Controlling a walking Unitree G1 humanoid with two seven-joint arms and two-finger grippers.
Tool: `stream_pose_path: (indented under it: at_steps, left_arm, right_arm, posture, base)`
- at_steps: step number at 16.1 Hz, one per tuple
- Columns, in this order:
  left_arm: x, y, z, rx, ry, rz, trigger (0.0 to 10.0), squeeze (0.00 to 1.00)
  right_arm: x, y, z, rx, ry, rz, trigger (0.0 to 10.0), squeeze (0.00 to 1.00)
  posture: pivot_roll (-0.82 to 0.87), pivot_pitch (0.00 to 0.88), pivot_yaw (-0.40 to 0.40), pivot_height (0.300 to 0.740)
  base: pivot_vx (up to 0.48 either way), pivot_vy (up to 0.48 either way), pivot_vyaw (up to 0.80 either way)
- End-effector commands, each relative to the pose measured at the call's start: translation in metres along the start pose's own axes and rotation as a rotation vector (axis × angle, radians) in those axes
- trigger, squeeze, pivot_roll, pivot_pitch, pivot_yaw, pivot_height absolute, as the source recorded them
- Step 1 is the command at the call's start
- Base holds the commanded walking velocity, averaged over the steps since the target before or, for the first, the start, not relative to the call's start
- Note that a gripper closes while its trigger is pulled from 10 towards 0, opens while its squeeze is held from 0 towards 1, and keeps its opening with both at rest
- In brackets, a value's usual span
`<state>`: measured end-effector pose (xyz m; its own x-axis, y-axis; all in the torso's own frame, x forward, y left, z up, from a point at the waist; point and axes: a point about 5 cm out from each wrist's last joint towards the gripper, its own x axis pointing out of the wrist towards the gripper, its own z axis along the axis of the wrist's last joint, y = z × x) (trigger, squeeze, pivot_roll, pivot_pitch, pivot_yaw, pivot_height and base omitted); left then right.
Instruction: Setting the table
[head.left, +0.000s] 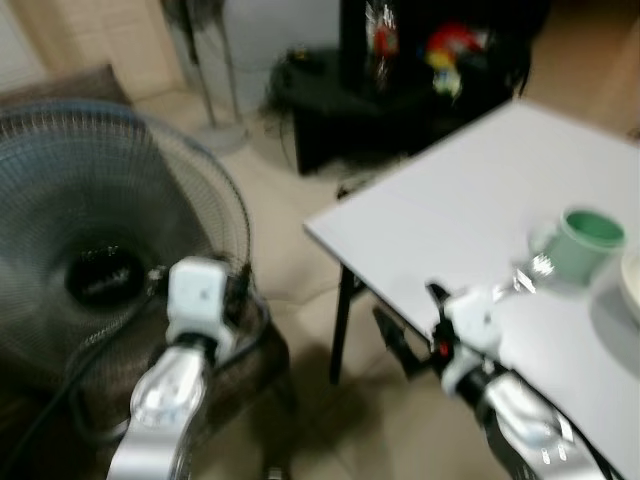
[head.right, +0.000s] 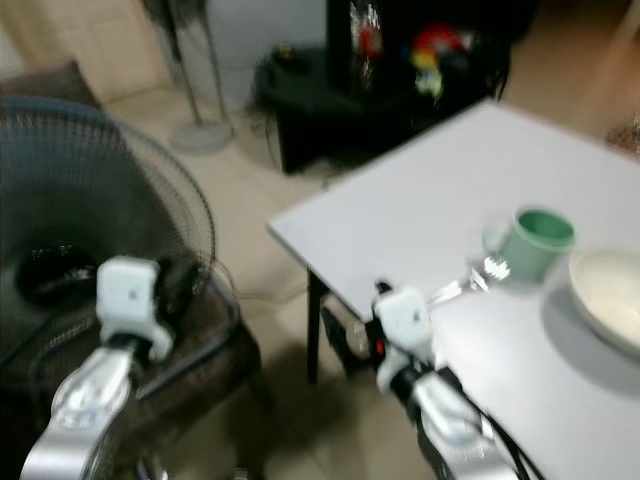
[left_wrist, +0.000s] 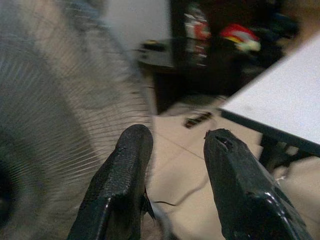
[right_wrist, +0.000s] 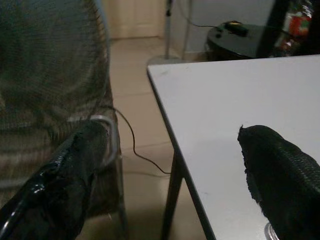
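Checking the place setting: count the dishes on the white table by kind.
Green mug: 1
Cream bowl: 1
Shiny utensil, too blurred to name: 1
Total: 3

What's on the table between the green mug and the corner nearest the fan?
Just a shiny utensil beside the green mug: from there to that corner of the white table the top is bare, as the right eye view shows. The fan stands beyond it.

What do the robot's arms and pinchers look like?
Both arms are shiny silver tubes with white blocks at the wrists. The right arm has a black cable and a small red mark. Each gripper, left and right, has two long, rough black fingers.
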<state>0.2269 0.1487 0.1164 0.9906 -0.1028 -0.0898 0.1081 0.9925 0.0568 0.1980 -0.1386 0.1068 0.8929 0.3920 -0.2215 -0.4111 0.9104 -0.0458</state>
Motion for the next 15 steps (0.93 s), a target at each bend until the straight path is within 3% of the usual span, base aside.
stream_pose_path:
  at_steps: [1, 9, 12, 13, 15]
  left_arm:
    - [0.000, -0.005, 0.004, -0.007, -0.016, -0.012, 10.0, 0.00]
    - [-0.001, -0.001, 0.001, -0.052, 0.000, 0.013, 10.0, 0.00]
    - [-0.003, 0.001, 0.005, 0.006, -0.018, -0.016, 10.0, 0.00]
    - [-0.004, 0.005, -0.002, -0.033, 0.006, 0.025, 10.0, 0.00]
    - [-0.005, -0.003, 0.003, -0.035, -0.001, -0.032, 10.0, 0.00]
  right_arm:
    - [-0.002, -0.005, 0.002, -0.011, -0.002, -0.016, 10.0, 0.00]
    - [0.006, 0.006, 0.005, -0.003, -0.019, 0.107, 10.0, 0.00]
    - [0.005, 0.014, 0.012, 0.030, -0.057, 0.162, 10.0, 0.00]
    - [0.005, 0.014, 0.007, 0.017, -0.041, 0.155, 10.0, 0.00]
    - [0.001, 0.013, 0.010, 0.071, -0.055, 0.127, 10.0, 0.00]
  posture:
    - [-0.05, 0.000, 0.064, 0.740]
    - [-0.04, 0.000, 0.057, 0.740]
    - [-0.03, 0.000, 0.054, 0.740]
    - [-0.04, 0.000, 0.073, 0.740]
    - [-0.03, 0.000, 0.062, 0.740]
  base:
    - [0.000, 0.000, 0.80]
    - [0.000, 0.000, 0.80]
    - [0.000, 0.000, 0.80]
    - [0.000, 0.000, 0.80]
    - [0.000, 0.000, 0.80]
